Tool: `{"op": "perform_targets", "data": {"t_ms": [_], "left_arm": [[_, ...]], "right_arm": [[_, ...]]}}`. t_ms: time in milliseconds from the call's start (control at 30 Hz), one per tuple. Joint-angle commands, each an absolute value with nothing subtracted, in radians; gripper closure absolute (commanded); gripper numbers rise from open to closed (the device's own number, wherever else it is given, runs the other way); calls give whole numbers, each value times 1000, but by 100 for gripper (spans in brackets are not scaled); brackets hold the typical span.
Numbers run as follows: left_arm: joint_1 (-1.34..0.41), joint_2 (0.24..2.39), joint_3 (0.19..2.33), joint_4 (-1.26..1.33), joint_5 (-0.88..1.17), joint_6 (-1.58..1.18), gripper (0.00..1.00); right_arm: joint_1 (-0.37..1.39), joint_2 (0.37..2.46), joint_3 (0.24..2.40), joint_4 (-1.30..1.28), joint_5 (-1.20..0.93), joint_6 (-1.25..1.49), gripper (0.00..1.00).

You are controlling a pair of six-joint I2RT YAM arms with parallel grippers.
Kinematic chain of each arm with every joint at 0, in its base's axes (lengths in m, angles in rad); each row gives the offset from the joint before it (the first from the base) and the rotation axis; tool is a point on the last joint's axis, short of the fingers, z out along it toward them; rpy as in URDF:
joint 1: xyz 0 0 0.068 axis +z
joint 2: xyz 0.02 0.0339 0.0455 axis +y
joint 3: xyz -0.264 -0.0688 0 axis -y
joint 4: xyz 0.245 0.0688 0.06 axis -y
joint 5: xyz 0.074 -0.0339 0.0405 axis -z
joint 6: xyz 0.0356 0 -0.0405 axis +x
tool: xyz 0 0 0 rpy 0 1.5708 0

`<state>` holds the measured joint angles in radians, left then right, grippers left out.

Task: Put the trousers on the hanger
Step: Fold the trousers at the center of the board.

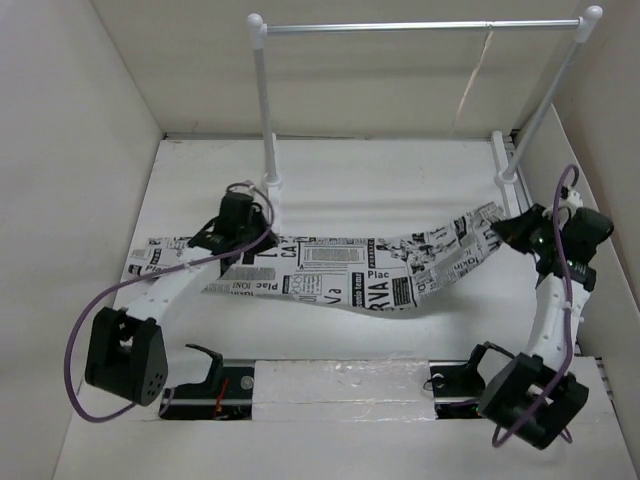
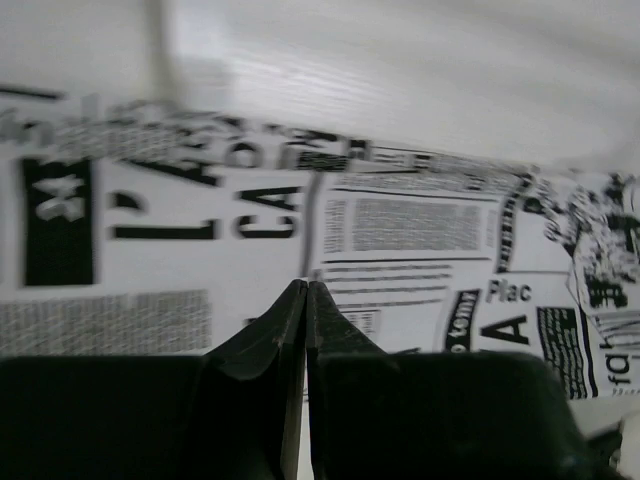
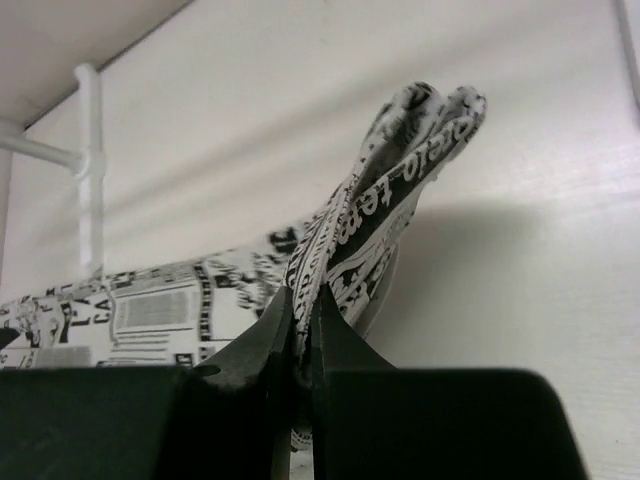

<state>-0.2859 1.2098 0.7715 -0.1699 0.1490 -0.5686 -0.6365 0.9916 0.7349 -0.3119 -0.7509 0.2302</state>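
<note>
The left gripper [image 1: 238, 236] is closed at the upper edge of the trousers [image 1: 340, 272]; whether cloth is pinched there cannot be told. The white cloth, printed with black newspaper text, is stretched across the table [image 1: 400, 180], its bunched right end lifted and clamped in the right gripper [image 3: 300, 305].

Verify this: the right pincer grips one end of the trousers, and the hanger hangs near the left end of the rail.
One thing is wrong. No hanger hangs near the left end of the rail, as the top view shows. The rest stands: the right pincer grips one end of the trousers.
</note>
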Motion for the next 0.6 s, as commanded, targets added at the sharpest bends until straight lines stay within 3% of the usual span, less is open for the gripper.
{"op": "perform_targets", "data": {"t_ms": [0, 100, 333, 567], "left_arm": [[-536, 1270, 942, -138, 16, -583, 100], [-664, 1316, 988, -115, -18, -659, 100], [-974, 1532, 994, 21, -5, -776, 100], [-1026, 1750, 1124, 78, 28, -801, 100]], "right_arm": [[-503, 936, 960, -337, -585, 307, 100], [-445, 963, 1146, -483, -548, 238, 100], [-537, 974, 1331, -659, -545, 130, 100], [-476, 1029, 1607, -746, -499, 89, 100]]}}
